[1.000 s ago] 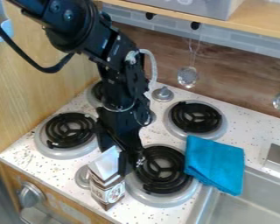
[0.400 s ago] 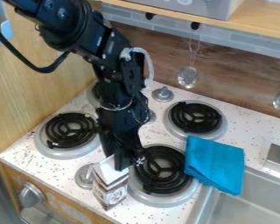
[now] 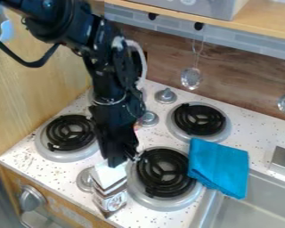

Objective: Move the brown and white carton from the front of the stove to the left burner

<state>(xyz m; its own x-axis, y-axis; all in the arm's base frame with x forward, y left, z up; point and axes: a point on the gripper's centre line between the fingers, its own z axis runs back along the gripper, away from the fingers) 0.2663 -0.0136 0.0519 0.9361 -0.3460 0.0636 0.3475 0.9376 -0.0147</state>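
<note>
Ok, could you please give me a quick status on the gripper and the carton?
Gripper at top of carton, grip unclear. Carton beside nearest burner. Blue cloth on burner's other side, lapping sink rim.

The black, jointed robot arm point(image 3: 109, 80) slants in from the upper left and bends; its angular black claw point(image 3: 122, 161) hangs low (pointing almost straight down).

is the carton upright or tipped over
Upright: the carton has its pale top up by the gripper, its printed side below.
</note>
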